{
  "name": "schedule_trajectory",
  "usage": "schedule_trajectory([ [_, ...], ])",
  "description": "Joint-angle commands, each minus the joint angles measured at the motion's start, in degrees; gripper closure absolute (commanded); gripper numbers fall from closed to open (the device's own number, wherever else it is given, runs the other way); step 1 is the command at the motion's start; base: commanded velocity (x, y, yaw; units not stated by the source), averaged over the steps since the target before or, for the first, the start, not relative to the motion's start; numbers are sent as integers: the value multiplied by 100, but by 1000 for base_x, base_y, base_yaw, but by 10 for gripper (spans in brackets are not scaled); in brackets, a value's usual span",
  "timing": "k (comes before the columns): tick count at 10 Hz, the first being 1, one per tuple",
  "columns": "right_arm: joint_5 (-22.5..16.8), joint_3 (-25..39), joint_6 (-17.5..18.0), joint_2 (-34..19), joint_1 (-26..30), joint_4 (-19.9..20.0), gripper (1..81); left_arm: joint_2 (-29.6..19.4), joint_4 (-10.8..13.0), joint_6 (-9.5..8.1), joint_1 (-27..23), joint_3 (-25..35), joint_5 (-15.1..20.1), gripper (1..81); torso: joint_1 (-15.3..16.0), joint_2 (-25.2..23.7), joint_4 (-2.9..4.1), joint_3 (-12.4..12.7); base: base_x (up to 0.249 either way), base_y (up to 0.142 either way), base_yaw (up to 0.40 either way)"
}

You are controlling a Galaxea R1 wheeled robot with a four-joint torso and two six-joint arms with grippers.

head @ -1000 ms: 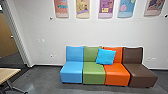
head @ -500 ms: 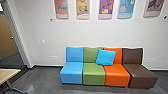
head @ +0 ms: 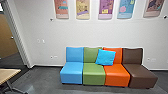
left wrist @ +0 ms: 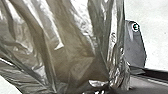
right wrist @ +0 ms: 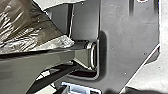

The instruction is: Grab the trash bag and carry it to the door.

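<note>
The trash bag (left wrist: 72, 45), a translucent brownish-grey plastic bag with shiny creases, hangs large and close in the left wrist view. Its folds draw together at my left gripper (left wrist: 100, 90), which is shut on it; the plastic hides most of the fingers. Part of the same crinkled bag (right wrist: 22, 27) shows in the right wrist view, behind the robot's jointed bar and beside the dark plate. How my right gripper stands cannot be made out.
Four joined seats (head: 93, 73) in blue, green, orange and brown stand along the white wall, with a blue cushion (head: 105, 57) on them. At the left are a wooden table's corner (head: 8, 74) and a doorway with a brown door (head: 7, 37).
The head picture has shifted very slightly since a second ago, as the camera moved a little. The seats and cushion stay where they were.
</note>
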Motion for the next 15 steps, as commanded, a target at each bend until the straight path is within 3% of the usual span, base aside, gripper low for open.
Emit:
schedule_trajectory([
  [1, -393, 51, -19, -17, 285, -13, 10, 3, 61, 37, -341, 18, 360, 811, 0, 0, 0, 0, 0, 0, 0],
  [10, -393, 16, -19, 17, 285, -30, 10, 3, 25, 37, -350, 18, 378, 811, 0, 0, 0, 2, 0, 0, -124],
  [15, -403, -862, -10, 545, 277, -292, 10, -5, -27, 37, -359, 18, 378, 811, -2, 0, 0, 2, 0, 0, -208],
])
